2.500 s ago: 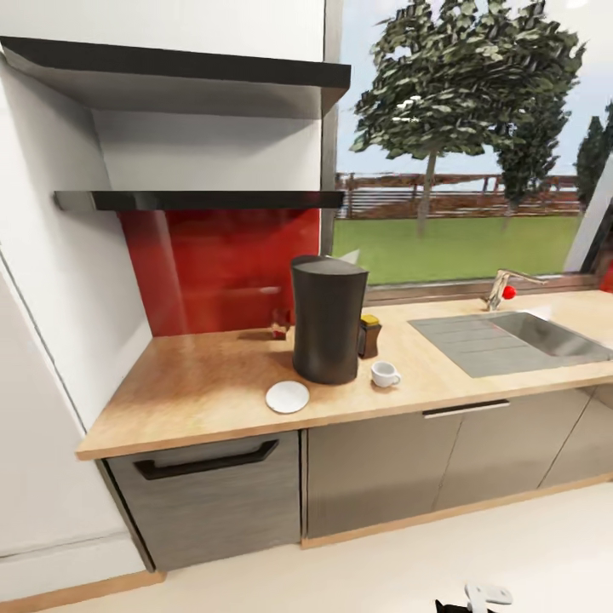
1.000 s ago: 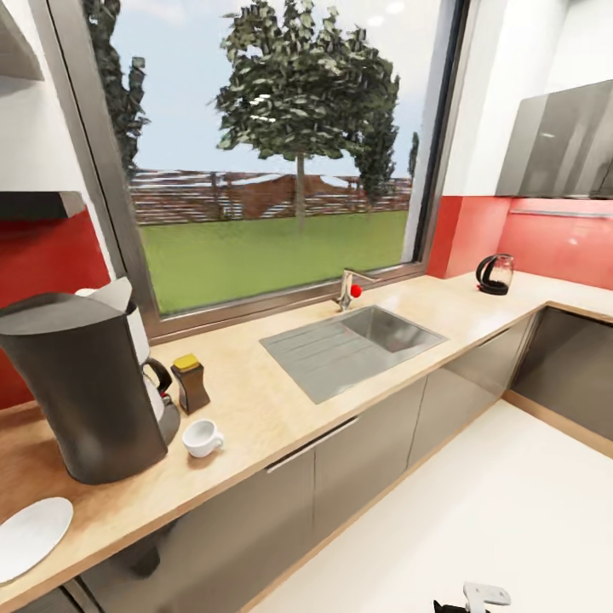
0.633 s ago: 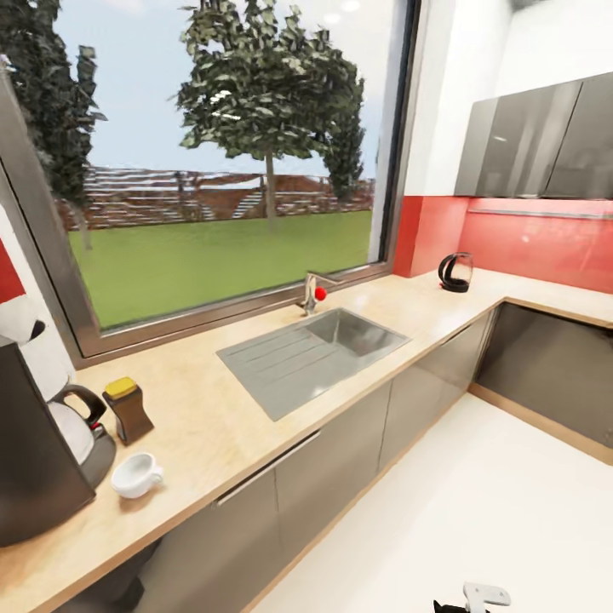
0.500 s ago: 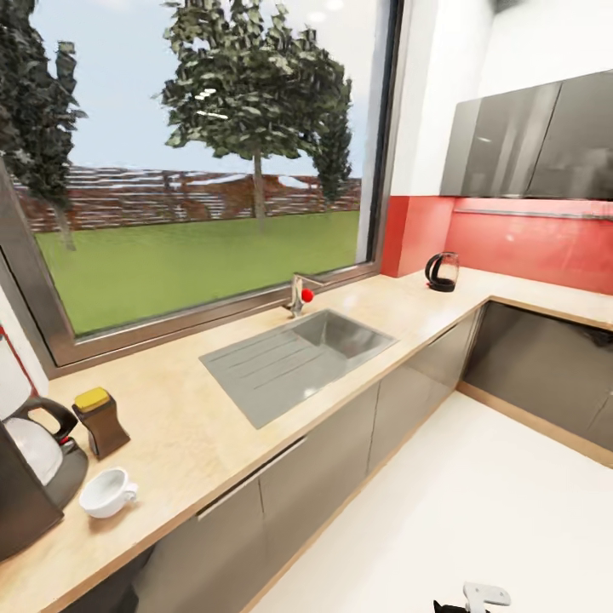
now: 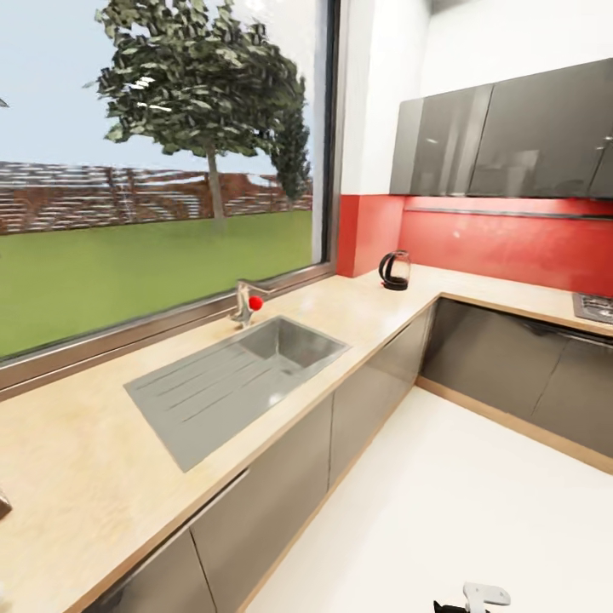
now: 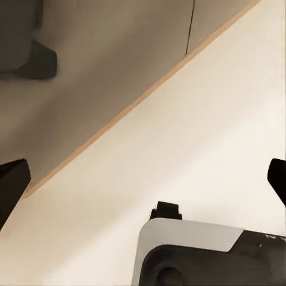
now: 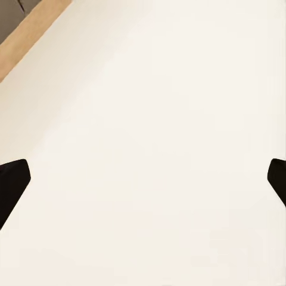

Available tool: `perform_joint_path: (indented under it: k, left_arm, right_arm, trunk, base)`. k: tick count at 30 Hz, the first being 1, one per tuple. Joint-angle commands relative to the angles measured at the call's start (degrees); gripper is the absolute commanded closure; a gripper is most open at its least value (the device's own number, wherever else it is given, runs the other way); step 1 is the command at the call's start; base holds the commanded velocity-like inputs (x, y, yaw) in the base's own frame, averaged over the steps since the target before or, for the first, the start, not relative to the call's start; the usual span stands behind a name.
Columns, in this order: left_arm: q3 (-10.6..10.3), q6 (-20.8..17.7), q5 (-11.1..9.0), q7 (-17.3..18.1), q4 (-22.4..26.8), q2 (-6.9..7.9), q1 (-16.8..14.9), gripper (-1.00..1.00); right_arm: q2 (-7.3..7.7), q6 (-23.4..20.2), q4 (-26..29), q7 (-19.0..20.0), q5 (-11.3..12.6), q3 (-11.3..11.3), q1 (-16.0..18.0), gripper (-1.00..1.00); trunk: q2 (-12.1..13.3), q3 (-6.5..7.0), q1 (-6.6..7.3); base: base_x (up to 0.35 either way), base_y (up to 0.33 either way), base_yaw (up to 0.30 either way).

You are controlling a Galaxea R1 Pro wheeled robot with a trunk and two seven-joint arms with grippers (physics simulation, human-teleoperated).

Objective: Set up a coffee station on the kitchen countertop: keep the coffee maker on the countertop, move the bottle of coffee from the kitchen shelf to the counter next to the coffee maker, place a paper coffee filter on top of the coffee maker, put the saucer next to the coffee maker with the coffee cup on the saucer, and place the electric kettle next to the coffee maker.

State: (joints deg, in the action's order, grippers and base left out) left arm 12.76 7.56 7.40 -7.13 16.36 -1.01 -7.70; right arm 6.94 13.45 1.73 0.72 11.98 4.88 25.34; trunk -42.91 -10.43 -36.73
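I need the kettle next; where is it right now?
In the head view the kettle stands on the countertop in the far corner, against the red wall panel, beyond and to the right of the sink and tap.

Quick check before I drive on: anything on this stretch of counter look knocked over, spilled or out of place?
Nothing spilled or tipped. The electric kettle stands upright in the far corner of the countertop, beyond the sink, so it is not yet at the coffee station. Both grippers, left and right, are open and empty over the floor.
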Motion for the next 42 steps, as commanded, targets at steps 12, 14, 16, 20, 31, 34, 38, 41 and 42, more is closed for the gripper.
perform_joint_path:
  k: [12,14,16,20,31,34,38,41,42]
  left_arm:
    - [0.33,0.17,0.60,-0.25,-0.01,-0.04,-0.03,-1.00]
    - [0.33,0.17,0.60,-0.25,-0.01,-0.04,-0.03,-1.00]
    - [0.35,0.17,0.60,-0.27,-0.01,-0.04,-0.03,-1.00]
    - [0.38,0.17,0.60,-0.33,-0.01,-0.04,-0.03,-1.00]
    - [0.34,0.17,0.60,-0.34,-0.01,0.02,-0.03,-1.00]
    - [0.35,0.17,0.60,-0.34,-0.02,0.03,-0.03,-1.00]
    - [0.33,0.17,0.60,-0.34,-0.01,0.01,-0.03,-1.00]
    - [0.33,0.17,0.60,-0.34,-0.01,-0.03,-0.03,-1.00]
    - [0.33,0.17,0.60,-0.34,-0.01,-0.03,-0.03,-1.00]
  right_arm:
    - [-0.08,0.19,-0.06,0.07,0.57,0.48,0.06,-1.00]
    - [-0.08,0.18,-0.06,0.07,0.53,0.48,0.03,-1.00]
    - [-0.08,0.18,-0.06,0.07,0.54,0.48,0.05,-1.00]
    - [-0.08,0.18,-0.06,0.07,0.57,0.48,0.02,-1.00]
    - [-0.08,0.17,-0.06,-0.02,0.58,0.48,0.05,-1.00]
    - [-0.08,0.17,-0.06,-0.11,0.58,0.48,0.04,-1.00]
    - [-0.07,0.23,-0.12,0.16,0.28,0.53,0.02,-1.00]
    - [0.02,0.25,-0.14,0.30,-0.04,0.56,-0.18,-1.00]
    - [0.05,0.26,-0.15,0.31,-0.08,0.56,-0.27,-1.00]
  trunk:
    - [-0.06,-0.54,-0.04]
    - [-0.06,-0.61,-0.04]
    - [-0.06,-0.69,-0.04]
    - [-0.06,-0.84,-0.04]
    - [-0.06,-1.25,-0.04]
    - [-0.06,-1.37,-0.04]
    - [-0.06,-1.42,-0.04]
    - [-0.06,-1.42,-0.04]
    - [-0.06,-1.43,-0.04]
  base:
    - [0.281,-0.157,-0.276]
    - [0.281,-0.163,-0.276]
    - [0.281,-0.167,-0.276]
    - [0.254,-0.185,-0.276]
    - [0.168,-0.237,-0.276]
    - [0.167,-0.245,-0.265]
    - [0.207,-0.233,-0.078]
    - [0.228,-0.222,-0.012]
    - [0.231,-0.220,-0.005]
